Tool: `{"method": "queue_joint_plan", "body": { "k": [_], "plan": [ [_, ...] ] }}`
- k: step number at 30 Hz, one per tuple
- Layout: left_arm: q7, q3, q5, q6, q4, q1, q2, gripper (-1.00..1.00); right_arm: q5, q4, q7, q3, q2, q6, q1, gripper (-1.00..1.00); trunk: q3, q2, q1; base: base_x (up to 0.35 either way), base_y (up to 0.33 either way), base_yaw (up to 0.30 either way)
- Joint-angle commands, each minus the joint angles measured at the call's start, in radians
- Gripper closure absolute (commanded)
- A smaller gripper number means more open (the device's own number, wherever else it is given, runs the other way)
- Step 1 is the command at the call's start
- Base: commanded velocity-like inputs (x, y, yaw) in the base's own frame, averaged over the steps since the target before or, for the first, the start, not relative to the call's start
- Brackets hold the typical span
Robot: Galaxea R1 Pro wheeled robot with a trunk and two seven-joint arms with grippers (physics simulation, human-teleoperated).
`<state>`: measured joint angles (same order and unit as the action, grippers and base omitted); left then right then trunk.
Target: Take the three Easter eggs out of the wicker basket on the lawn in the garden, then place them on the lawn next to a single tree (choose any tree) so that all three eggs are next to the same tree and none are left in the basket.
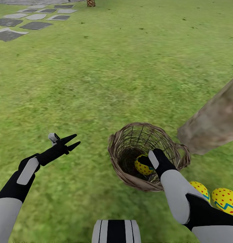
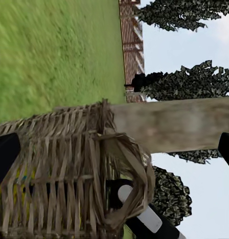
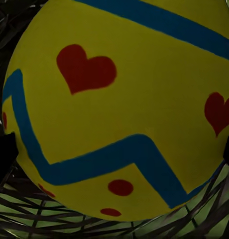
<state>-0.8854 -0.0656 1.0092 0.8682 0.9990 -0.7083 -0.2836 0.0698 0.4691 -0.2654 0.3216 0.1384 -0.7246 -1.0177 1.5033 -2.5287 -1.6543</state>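
The wicker basket (image 1: 129, 175) stands on the lawn (image 1: 96, 77), close beside the tree's pale trunk (image 1: 214, 125). My right gripper (image 1: 148, 165) reaches down into the basket, open, one finger on each side of a yellow Easter egg (image 1: 142, 166) with a blue zigzag; that egg (image 3: 119, 99) sits very close between the fingertips (image 3: 4, 154). Two more eggs (image 1: 200, 189) (image 1: 226, 200) lie on the grass by the tree, behind my right arm. To the left of the basket, my left gripper (image 1: 77, 139) hovers open with nothing in it, facing the basket (image 2: 69, 169) and trunk (image 2: 179, 124).
Grey stepping stones (image 1: 35, 25) lie far off at the back left, and a scaly palm trunk (image 1: 91, 3) stands at the back edge. A slatted wooden fence (image 2: 132, 50) and dark trees rise behind the trunk. Open grass spreads ahead and to the left.
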Motion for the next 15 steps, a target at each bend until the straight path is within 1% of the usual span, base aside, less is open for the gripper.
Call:
{"method": "queue_joint_plan", "body": {
  "k": [1,5,7,9,11,15],
  "plan": [
    [-0.001,0.0,0.002,0.005,-0.002,0.0,0.0,-1.0,0.008,-0.086,-0.009,0.002,0.0,0.114,0.002,1.0,0.005,0.0,-0.001,0.0,0.0,0.0],
    [-0.002,0.0,0.002,0.005,-0.003,0.0,0.0,-1.0,0.008,-0.086,-0.009,0.002,0.0,0.114,0.002,1.0,0.005,0.0,-0.001,0.0,0.0,0.0],
    [-0.001,0.0,0.002,0.005,-0.003,0.0,0.0,-1.0,0.008,-0.086,-0.009,0.002,0.0,0.114,0.002,1.0,-0.003,0.0,0.0,0.0,0.0,0.0],
    [-0.003,-0.001,0.001,0.005,-0.003,0.0,0.0,-1.0,0.008,-0.086,-0.009,0.002,0.0,0.113,0.002,1.0,-0.003,0.0,0.0,0.0,0.0,0.0],
    [-0.003,0.0,0.001,0.005,-0.003,0.0,0.0,-1.0,0.008,-0.086,-0.009,0.002,0.0,0.113,0.002,1.0,-0.011,0.001,0.001,0.0,0.0,0.0],
    [-0.003,0.0,0.002,0.005,-0.003,0.0,0.0,-1.0,0.008,-0.086,-0.009,0.002,0.001,0.113,0.002,1.0,-0.015,0.001,0.001,0.0,0.0,0.0]
  ]
}}
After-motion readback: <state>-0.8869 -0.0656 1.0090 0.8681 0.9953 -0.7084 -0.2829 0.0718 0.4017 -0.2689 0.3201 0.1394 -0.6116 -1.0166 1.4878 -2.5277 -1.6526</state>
